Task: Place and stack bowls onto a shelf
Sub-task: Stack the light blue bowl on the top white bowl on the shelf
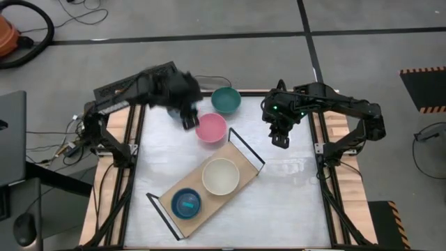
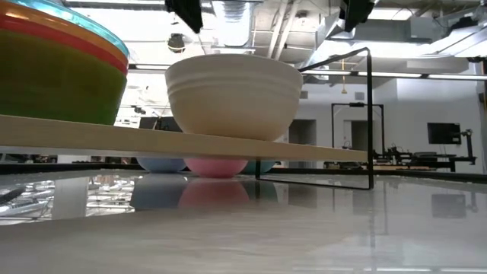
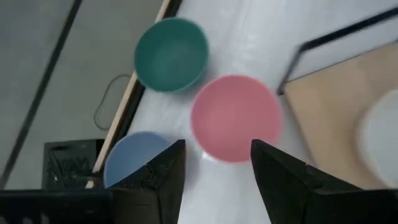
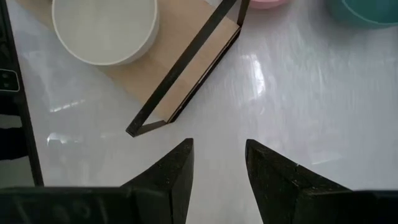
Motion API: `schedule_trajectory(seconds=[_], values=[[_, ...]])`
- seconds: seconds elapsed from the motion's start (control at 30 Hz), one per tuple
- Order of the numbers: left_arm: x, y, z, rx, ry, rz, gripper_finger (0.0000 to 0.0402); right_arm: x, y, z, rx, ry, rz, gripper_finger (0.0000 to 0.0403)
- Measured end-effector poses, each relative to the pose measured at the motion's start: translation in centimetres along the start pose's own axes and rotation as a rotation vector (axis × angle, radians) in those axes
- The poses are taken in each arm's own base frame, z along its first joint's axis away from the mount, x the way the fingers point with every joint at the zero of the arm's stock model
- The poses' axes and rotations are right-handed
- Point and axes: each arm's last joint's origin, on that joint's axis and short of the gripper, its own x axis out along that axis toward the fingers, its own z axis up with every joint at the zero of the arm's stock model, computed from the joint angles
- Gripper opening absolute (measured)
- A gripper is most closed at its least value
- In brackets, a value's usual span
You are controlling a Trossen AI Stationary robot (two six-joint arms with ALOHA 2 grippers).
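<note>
Glossy white table [image 1: 293,202] with wood edges, on a grey floor; behind it an open workshop with ceiling ducts.

The shelf [image 1: 245,166] lies slantwise mid-table, long axis from near-left to far-right, carrying a cream bowl [image 1: 221,176] and a nested stack [image 1: 186,203]. Pink bowl [image 1: 211,127], teal bowl [image 1: 226,100] and blue bowl [image 3: 132,163] sit beyond it. Left gripper [image 3: 216,169] hovers released above the pink bowl; right gripper [image 4: 219,163] hangs parted, empty.

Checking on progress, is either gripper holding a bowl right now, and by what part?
Nothing is held. The left gripper is open above the pink bowl; the right gripper is open over bare table.
</note>
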Motion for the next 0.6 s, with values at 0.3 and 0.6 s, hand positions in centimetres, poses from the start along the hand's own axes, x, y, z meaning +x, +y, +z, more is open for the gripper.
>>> schedule_trajectory(seconds=[0.3,0.6], values=[[8.4,6.5,-3.0,-0.091,0.146,-0.060,0.0166,0.0,-0.3,0.0,-0.006,-0.002,-0.015,0.0171],[17.2,7.2,-9.7,-0.145,0.284,0.045,0.0166,0.0,-0.4,0.0,-0.039,-0.001,-0.016,0.0171]])
